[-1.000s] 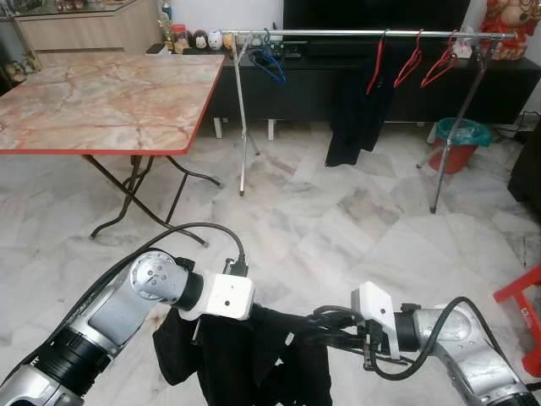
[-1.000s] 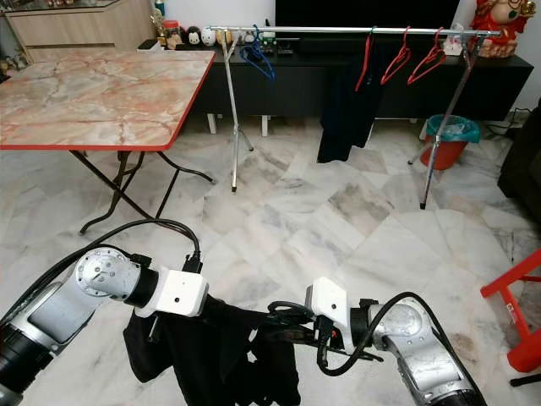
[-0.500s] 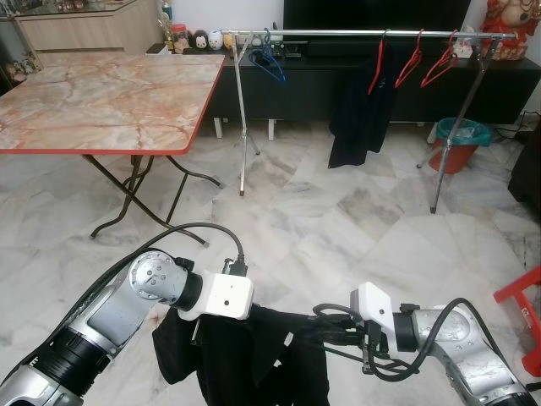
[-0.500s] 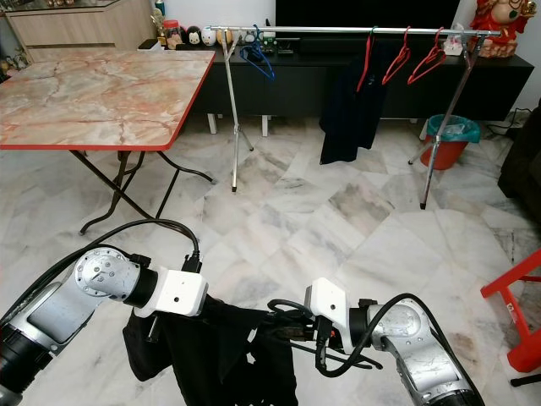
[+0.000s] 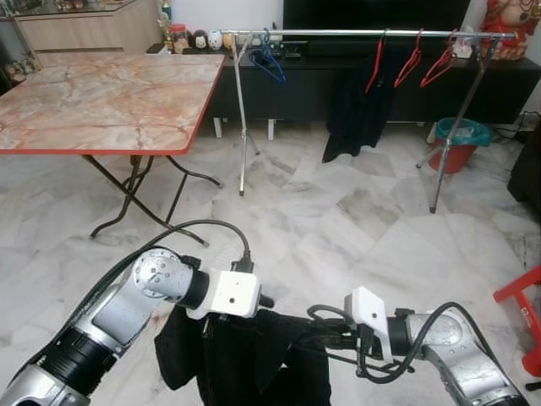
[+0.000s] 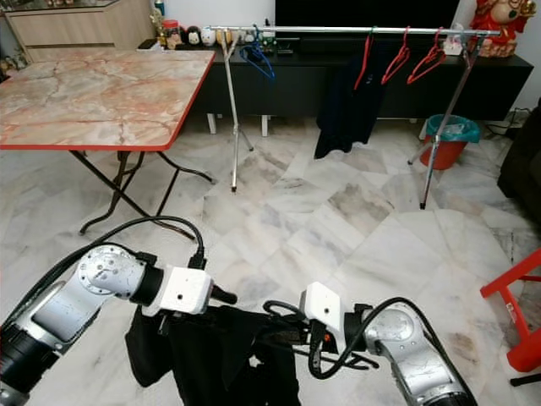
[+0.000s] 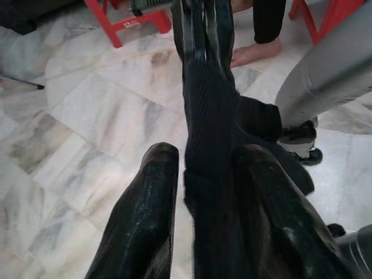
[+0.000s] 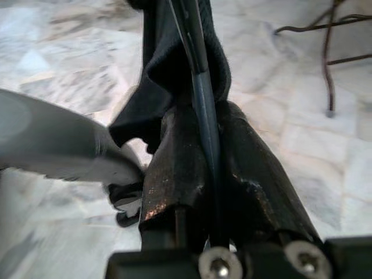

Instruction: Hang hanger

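Observation:
A black garment [image 5: 254, 359] on a dark hanger [image 8: 195, 52] hangs low in front of me between both arms. My left gripper [image 7: 209, 174] is open around a fold of the garment, its fingers [image 7: 148, 203] on either side of the cloth. My right gripper [image 8: 203, 125] is shut on the hanger's thin bar, right of the garment in the eye views [image 5: 319, 340]. Across the room stands a metal clothes rail [image 5: 338, 33] with a blue hanger [image 5: 269, 61], three red hangers [image 5: 414, 59] and a black garment [image 5: 359, 106] hanging on it.
A marble-topped folding table [image 5: 110, 101] stands to my left, with its legs on the floor ahead. A red stool [image 5: 520, 309] is at my right. A bin [image 5: 461, 142] and a black TV cabinet [image 5: 296, 89] lie behind the rail. A person's bare foot [image 7: 256, 52] is close by.
My left wrist has lifted slightly and shifted right, and my right arm has drawn a little toward it. The black garment on the rail has swung.

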`<state>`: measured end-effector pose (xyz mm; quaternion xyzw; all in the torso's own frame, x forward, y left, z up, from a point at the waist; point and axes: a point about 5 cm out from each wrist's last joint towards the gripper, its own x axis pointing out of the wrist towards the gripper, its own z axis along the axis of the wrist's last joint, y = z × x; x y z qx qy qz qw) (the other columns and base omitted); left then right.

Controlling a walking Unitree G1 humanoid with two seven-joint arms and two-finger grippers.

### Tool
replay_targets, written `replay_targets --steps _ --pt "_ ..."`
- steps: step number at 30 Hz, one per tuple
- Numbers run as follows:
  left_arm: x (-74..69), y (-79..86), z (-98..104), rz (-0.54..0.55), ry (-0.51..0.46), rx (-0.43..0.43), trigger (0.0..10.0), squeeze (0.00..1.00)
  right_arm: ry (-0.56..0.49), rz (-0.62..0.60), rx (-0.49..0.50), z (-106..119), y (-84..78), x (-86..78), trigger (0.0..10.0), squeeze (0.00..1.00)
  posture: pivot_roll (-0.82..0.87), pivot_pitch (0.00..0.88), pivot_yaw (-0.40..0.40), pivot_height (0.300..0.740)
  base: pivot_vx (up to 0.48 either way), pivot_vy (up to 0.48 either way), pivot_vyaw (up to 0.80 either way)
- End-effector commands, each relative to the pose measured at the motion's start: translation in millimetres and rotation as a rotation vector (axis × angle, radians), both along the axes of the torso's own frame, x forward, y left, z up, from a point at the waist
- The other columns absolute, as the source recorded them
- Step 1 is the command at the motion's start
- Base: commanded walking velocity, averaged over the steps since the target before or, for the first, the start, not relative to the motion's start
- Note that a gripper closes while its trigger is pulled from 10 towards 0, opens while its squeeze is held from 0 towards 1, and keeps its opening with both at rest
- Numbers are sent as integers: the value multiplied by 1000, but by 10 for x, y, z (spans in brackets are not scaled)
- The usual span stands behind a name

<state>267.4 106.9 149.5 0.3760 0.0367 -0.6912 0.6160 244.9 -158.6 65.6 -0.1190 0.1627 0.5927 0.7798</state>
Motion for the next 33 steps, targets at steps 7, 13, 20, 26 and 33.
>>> replay_targets --steps 7,13,20,26,33 --pt "121 110 156 77 -52 -39 10000 1000 -124 -118 16 108 -37 168 0 0 89 0 10 740 0 0 0" --pt "268 124 279 193 -151 -142 10000 1000 -203 -242 11 124 -60 279 0 0 88 0 9 740 0 0 0" --pt "405 112 358 385 -261 -325 10000 0 -283 -446 58 171 -93 432 0 0 86 0 8 740 0 0 0" --pt "496 68 328 588 -308 -446 10000 0 -357 -625 111 248 -92 562 0 0 83 0 5 740 0 0 0" --pt "547 -18 256 726 -312 -525 10000 0 -443 -870 255 483 -72 727 0 0 74 0 9 740 0 0 0"
